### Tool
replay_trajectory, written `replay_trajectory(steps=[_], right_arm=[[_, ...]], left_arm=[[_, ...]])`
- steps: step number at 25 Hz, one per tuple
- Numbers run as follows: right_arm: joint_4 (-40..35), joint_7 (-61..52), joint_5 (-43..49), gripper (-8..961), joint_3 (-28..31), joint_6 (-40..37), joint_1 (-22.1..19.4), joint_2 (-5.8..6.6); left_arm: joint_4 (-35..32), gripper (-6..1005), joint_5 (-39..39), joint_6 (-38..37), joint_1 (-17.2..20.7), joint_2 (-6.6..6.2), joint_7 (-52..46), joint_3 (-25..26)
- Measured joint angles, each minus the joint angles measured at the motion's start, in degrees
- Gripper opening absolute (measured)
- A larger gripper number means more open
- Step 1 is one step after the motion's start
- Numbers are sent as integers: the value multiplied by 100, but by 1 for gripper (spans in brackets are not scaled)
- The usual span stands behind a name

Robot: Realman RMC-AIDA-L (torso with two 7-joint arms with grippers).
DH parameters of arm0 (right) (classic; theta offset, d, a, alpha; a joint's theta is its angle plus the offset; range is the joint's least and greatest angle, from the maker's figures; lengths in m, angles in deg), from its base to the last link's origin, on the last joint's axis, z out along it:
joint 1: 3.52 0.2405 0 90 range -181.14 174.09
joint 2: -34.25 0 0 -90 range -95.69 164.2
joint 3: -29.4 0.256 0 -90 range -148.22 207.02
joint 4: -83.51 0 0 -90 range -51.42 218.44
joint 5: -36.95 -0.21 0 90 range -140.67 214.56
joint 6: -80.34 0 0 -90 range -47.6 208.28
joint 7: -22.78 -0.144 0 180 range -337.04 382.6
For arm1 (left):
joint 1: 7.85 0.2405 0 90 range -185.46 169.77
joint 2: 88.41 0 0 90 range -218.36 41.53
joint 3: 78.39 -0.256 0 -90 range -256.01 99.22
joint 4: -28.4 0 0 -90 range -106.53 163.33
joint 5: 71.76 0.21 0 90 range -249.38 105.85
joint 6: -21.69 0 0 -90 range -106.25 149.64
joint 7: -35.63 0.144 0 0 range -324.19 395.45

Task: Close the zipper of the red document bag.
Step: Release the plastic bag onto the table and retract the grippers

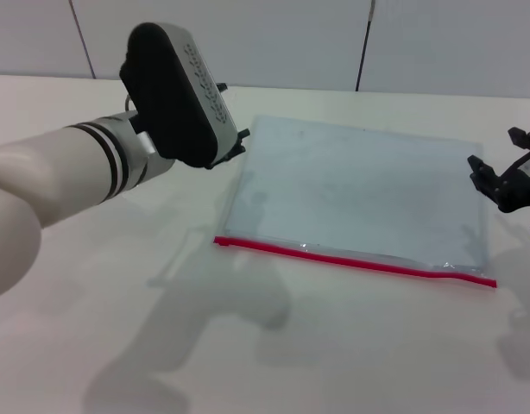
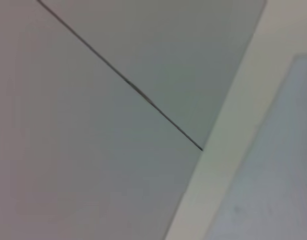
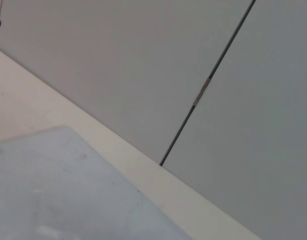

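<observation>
Hovering my left gripper (image 1: 235, 142) above the far-left corner of the red document bag (image 1: 360, 194), can't tell if it's open or clenched; the bag lies flat on the white table (image 1: 334, 345), with the zipper (image 1: 356, 260) running along its near long edge, left end to right end. My right gripper (image 1: 498, 181) sits just off the bag's right edge, looks spread and grasping nothing, with bare table in front of the zipper and left of the bag
</observation>
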Motion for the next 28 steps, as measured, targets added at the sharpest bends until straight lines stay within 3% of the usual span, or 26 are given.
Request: replay_trajectory(steps=[5, 8, 9, 13, 17, 24, 26, 28], right_arm=[[30, -13, -47, 562, -143, 420, -81, -5], [149, -199, -101, 689, -371, 1319, -240, -12], [235, -260, -177, 731, -453, 1649, -282, -11], [734, -350, -753, 760, -760, 3154, -363, 1], [1342, -355, -1258, 765, -1316, 5023, -425, 14], [3119, -398, -1636, 758, -2538, 9213, -337, 12], [3410, -379, -1993, 753, -2850, 9934, -226, 23], [3499, -334, -2200, 749, -3003, 10161, -157, 33]], left_arm=[[-93, 693, -40, 852, 352, 0, -392, -23], [-107, 847, -383, 2058, 737, -2, -716, -107], [-96, 851, -576, 2399, 828, -5, -821, -144], [-58, 865, -1323, 3483, 1108, -17, -1205, -403], [-16, 880, -1565, 4322, 1416, -16, -1299, -738], [48, 886, -1672, 5195, 1978, -10, -1337, -1106], [97, 886, -1774, 5273, 2049, -11, -1333, -1170], [244, 887, -1841, 5351, 2077, -11, -1320, -1196]])
